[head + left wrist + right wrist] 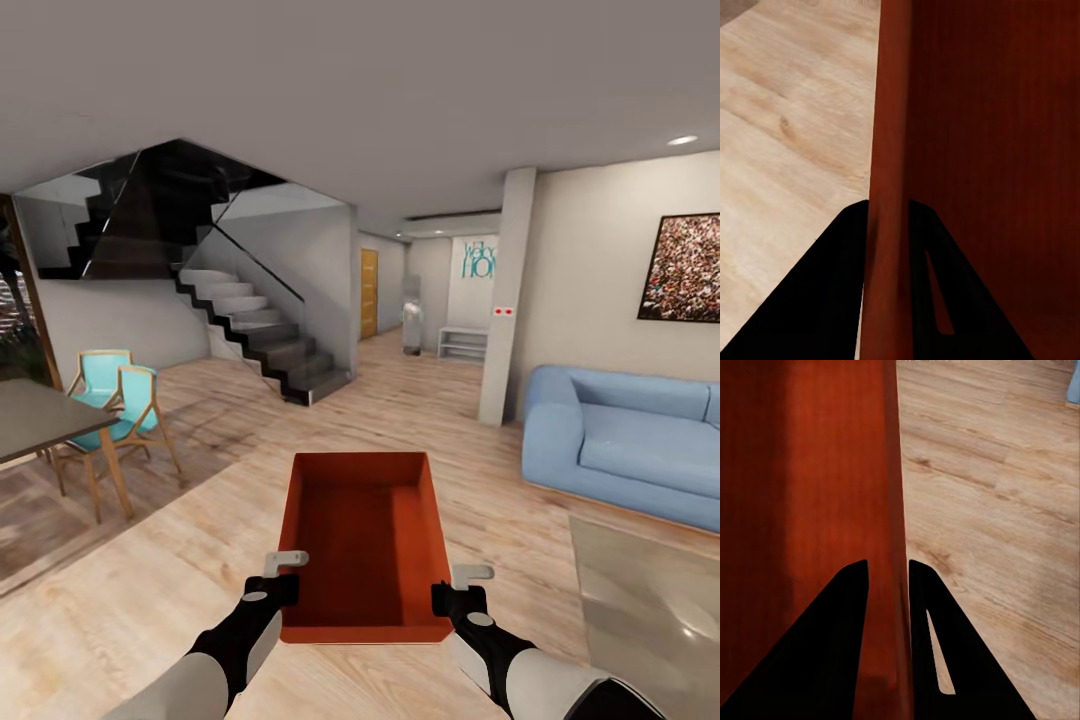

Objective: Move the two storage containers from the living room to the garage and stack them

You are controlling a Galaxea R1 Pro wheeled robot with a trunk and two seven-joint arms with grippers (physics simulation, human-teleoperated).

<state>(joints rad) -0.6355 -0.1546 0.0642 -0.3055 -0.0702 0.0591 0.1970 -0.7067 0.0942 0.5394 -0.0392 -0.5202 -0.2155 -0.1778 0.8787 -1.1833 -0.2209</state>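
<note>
writing: teal lettering on the white far wall panel (pixel 478 260), partly legible as "Welco… HO…". two small red marks on the grey pillar (pixel 508 300), not legible.

room: light wood-plank floor (pixel 200 560), living room. dark staircase with glass rail (pixel 250 320) far ahead-left of the left gripper, yellow-wood door (pixel 369 293) down the hall beyond it. dark table (pixel 35 415) and turquoise chairs (pixel 120 395) well off to the left of the left gripper. blue sofa (pixel 620 440) ahead-right of the right gripper, framed speckled picture (pixel 685 268) on the wall above it, pale rug (pixel 650 610) just right of the right gripper.

container: one orange-red storage container (pixel 362 545) held between the two grippers, clear of the floor, open top up, roughly level. long axis runs straight away from the grippers toward the hall; near short end sits between them.

left gripper (pixel 283 585): fingers pinching the container's left wall near the near corner; left wrist view shows the wall (pixel 889 187) clamped between the two dark fingers (pixel 832 300).

right gripper (pixel 450 598): same on the right wall; right wrist view shows the wall (pixel 889 547) pinched between the fingers (pixel 952 652), floor beyond.
</note>
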